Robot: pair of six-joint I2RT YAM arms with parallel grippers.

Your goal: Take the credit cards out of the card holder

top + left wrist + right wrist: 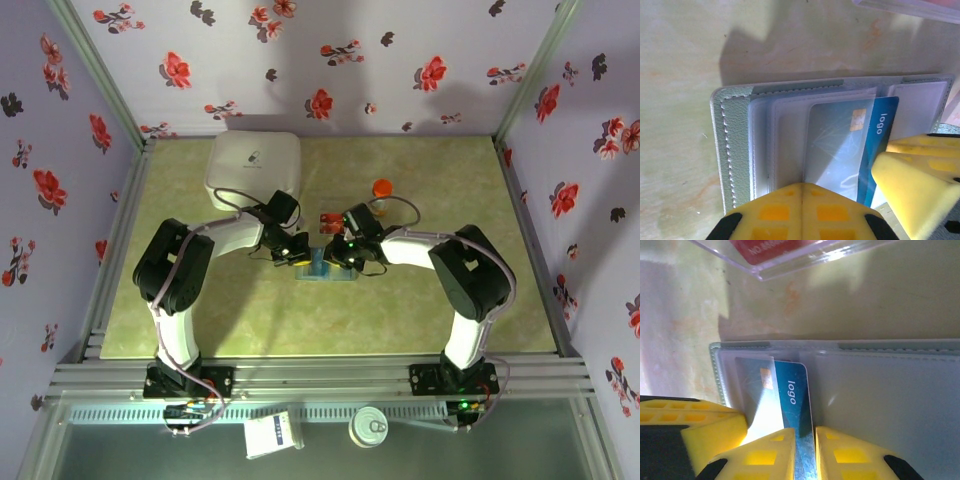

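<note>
A blue credit card (792,395) marked "logo" is seen partly drawn out of a clear sleeve of the card holder (880,390), which is laid open mid-table (250,330) between both arms. The card's edge is between the jaws of the right gripper (813,440). The holder is touched by the closed left gripper (801,192). A red card (775,247) is kept in a clear tray (805,262) just beyond.

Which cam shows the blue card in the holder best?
Left wrist: blue card face-on, chip and logo visible, partly under a clear sleeve. Right wrist: narrower strip, its end between the right jaws. Top external: too small to tell.
</note>
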